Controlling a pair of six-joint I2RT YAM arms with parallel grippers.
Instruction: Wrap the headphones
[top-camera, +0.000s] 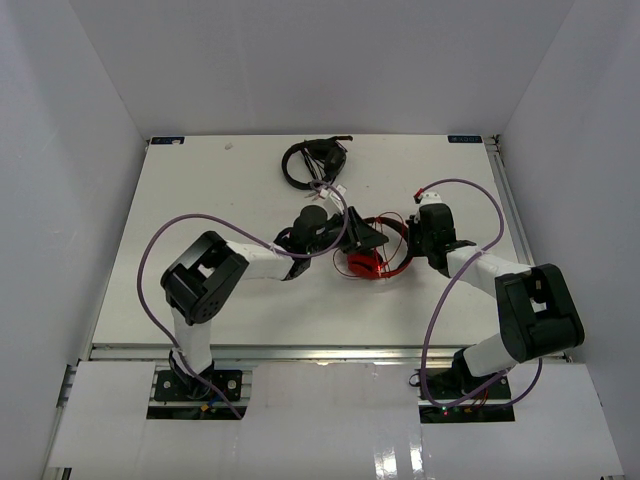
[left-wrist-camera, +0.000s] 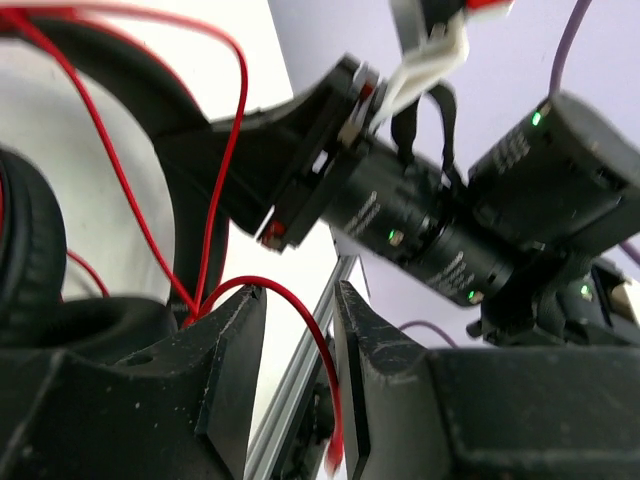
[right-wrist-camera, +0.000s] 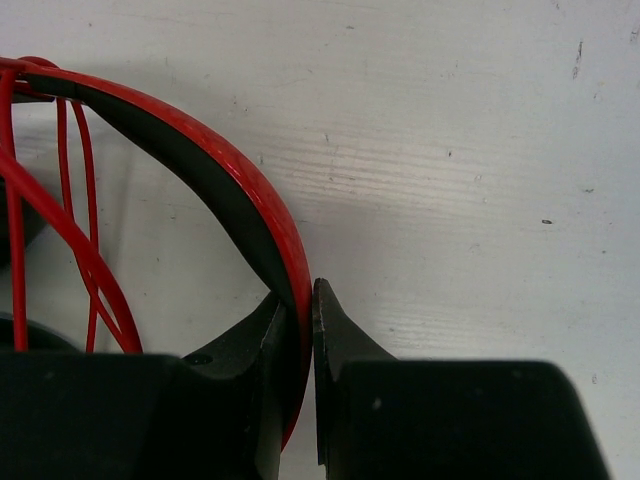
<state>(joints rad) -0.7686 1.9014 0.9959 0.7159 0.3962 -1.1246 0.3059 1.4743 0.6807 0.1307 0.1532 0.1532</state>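
At table (top-camera: 200, 200) centre, right gripper (right-wrist-camera: 297, 295) clamps headband (right-wrist-camera: 215, 170) of headphones (top-camera: 365, 265), left gripper (left-wrist-camera: 300, 292) part-open, cable (left-wrist-camera: 236, 130) slack between fingers (left-wrist-camera: 225, 360): mid-wrap, next probably regrasp cable for another loop.

White-and-black arms (top-camera: 262, 262), looping purple cables (left-wrist-camera: 568, 45), scuffed black left pincer (left-wrist-camera: 298, 300).

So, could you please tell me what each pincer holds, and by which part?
The right pincer is shut on the headband of the red headphones. The left pincer is open; the cable passes between its jaws, unclamped.
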